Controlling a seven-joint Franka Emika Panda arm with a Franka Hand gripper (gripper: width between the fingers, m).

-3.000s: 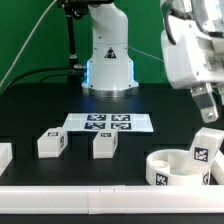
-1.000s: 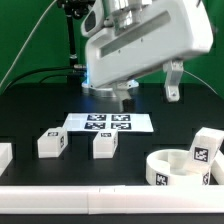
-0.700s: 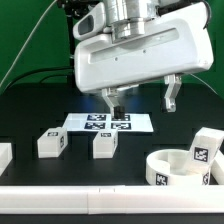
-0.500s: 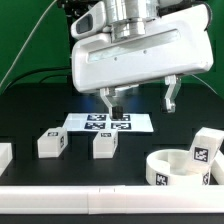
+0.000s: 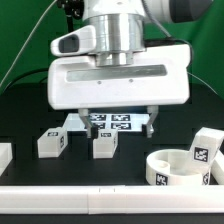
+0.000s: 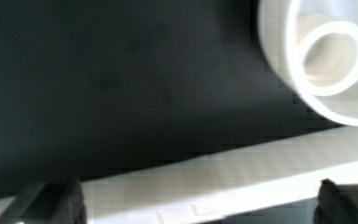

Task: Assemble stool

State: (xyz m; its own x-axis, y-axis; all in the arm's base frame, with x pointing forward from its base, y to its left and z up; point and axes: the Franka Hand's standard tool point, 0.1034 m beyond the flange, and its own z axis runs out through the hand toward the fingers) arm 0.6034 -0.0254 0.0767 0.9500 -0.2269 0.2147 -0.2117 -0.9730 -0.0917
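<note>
Arm (image 5: 118, 70) low over the desk (image 5: 25, 115), hiding part of the marker board (image 5: 122, 123); jaws spread wide, nothing between them; finger (image 5: 87, 122) hangs in front of the middle leg (image 5: 105, 146).

Stool not assembled, by the look of it:
- seat (image 5: 172, 170) lies flat on the exterior view's right, near the white front rail (image 5: 80, 198)
- tilted leg (image 5: 205, 146) is set into the seat, at its right side
- middle leg and outer leg (image 5: 52, 143) lie loose and apart on the desk
- another white block (image 5: 4, 155) is cut by the frame edge; probably the side rail

Wrist view: mostly bare desk under the jaws; seat (image 6: 336, 60) only at the margin; rail (image 6: 211, 175) close to the fingertips (image 6: 43, 200).

Risks:
- straight descent here would close on nothing
- fingertips may strike the rail, being so near it
- approach to the seat may topple the tilted leg
- an off-centre grip on the smooth ring could push it across the desk rather than lift it
</note>
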